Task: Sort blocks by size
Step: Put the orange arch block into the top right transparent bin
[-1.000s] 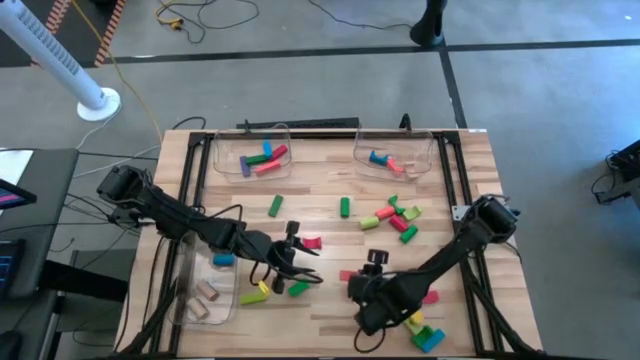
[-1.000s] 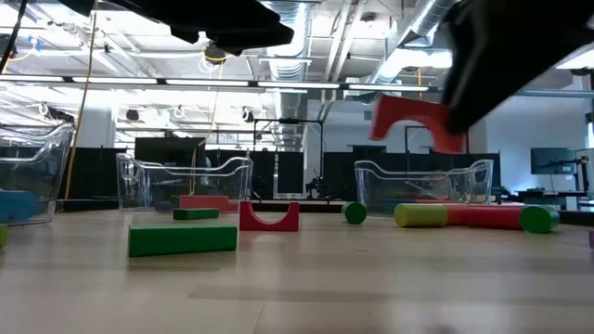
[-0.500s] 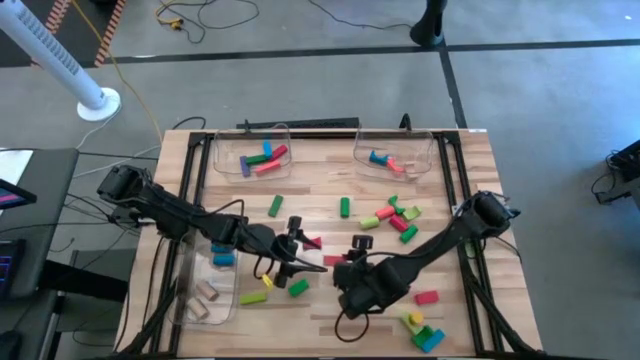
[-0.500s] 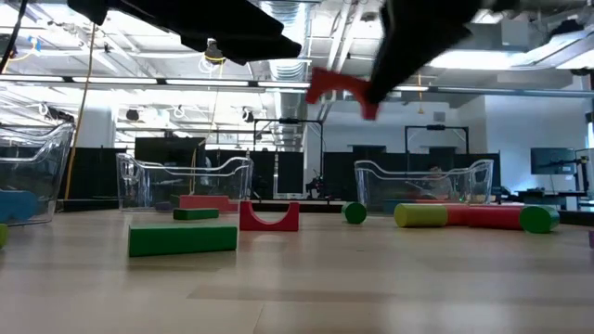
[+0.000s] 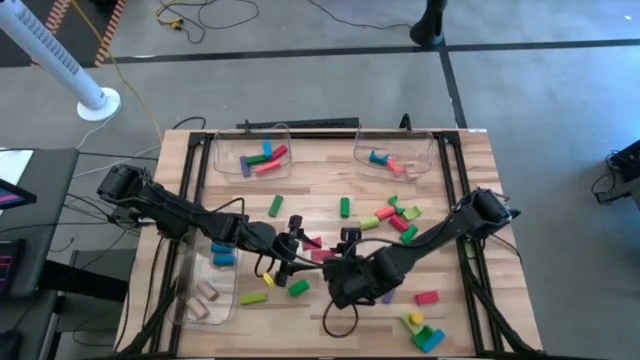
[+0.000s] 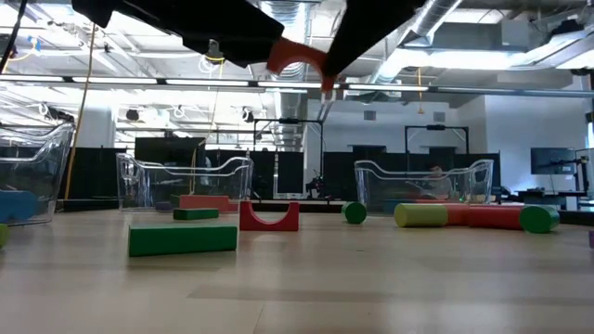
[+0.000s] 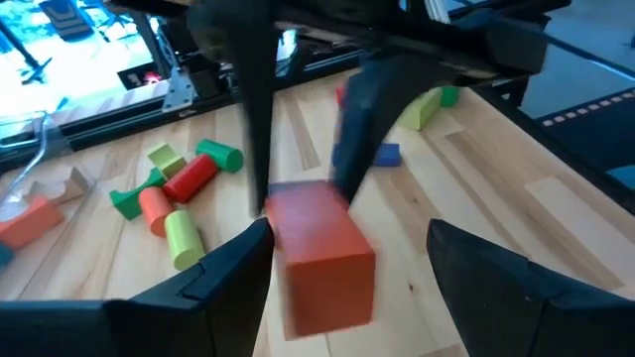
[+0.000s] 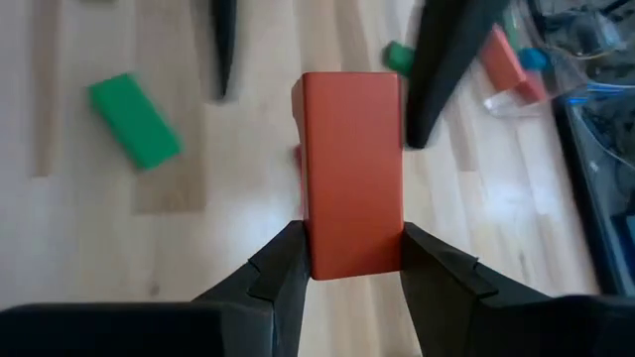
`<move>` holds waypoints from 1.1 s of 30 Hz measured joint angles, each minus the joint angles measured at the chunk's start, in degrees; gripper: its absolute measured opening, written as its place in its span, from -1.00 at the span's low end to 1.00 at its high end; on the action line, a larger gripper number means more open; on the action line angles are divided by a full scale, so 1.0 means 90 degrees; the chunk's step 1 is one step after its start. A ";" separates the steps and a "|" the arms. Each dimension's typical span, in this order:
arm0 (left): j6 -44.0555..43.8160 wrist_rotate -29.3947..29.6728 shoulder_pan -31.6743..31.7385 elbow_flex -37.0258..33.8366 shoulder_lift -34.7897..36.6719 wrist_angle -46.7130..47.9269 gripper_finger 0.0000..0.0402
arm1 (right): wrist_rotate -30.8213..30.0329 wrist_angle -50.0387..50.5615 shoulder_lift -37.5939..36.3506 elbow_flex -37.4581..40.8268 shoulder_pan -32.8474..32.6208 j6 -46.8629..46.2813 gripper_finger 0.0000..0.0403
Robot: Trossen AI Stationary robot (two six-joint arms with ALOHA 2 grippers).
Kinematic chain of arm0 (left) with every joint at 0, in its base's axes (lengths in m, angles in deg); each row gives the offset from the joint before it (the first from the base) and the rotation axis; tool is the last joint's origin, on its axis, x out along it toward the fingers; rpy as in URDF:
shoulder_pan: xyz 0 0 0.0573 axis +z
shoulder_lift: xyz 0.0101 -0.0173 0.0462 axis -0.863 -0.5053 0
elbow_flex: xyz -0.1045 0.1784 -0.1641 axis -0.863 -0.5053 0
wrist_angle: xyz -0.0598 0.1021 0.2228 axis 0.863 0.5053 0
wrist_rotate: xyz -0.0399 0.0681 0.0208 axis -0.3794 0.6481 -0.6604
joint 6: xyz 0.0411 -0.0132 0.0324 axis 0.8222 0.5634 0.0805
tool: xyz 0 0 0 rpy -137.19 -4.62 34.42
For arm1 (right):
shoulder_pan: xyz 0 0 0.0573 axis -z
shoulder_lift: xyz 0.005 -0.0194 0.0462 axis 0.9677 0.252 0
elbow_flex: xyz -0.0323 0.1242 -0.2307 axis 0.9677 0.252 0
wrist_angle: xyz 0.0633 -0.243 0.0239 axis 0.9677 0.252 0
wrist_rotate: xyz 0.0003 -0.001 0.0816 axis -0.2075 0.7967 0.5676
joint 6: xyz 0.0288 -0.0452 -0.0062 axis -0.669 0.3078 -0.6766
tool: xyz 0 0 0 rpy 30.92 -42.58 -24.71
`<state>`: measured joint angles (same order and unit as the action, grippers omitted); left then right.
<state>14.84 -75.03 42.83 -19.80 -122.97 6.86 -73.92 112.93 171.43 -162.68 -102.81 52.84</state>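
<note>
The right pincer pinches a red arch block above mid-worktop, presenting it between the spread fingers of the left pincer, a handover step, so next the left must close before the right lets go.

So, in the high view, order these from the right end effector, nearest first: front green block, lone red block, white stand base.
1. Front green block, just left of the right end effector.
2. Lone red block, to its right.
3. White stand base, on the floor.
</note>
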 joint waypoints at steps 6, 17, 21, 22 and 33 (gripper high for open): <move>0.0000 -0.0006 -0.0002 -0.0002 0.0000 0.0024 0.29 | -0.0014 -0.0260 0.0000 0.0000 0.0064 0.0276 -0.18; 0.0154 0.0591 0.0010 0.0000 0.0000 0.0028 0.29 | -0.0005 -0.0042 0.0000 0.0000 0.0065 0.0232 -0.18; 0.0410 0.0604 0.0010 0.0000 0.0014 -0.0011 0.29 | 0.0003 0.0377 0.0000 0.0000 0.0149 -0.0019 -0.18; 0.0465 0.0607 0.0013 0.0000 0.0018 -0.0016 0.29 | 0.0001 0.0480 0.0000 0.0000 0.0179 -0.0071 -0.18; 0.0913 0.1613 0.0046 -0.0002 0.0187 0.0300 0.29 | 0.0003 0.1338 0.0000 0.0002 0.0716 -0.0203 -0.18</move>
<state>23.07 -60.51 43.25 -19.82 -121.29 9.56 -73.90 124.97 171.43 -162.66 -96.36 51.02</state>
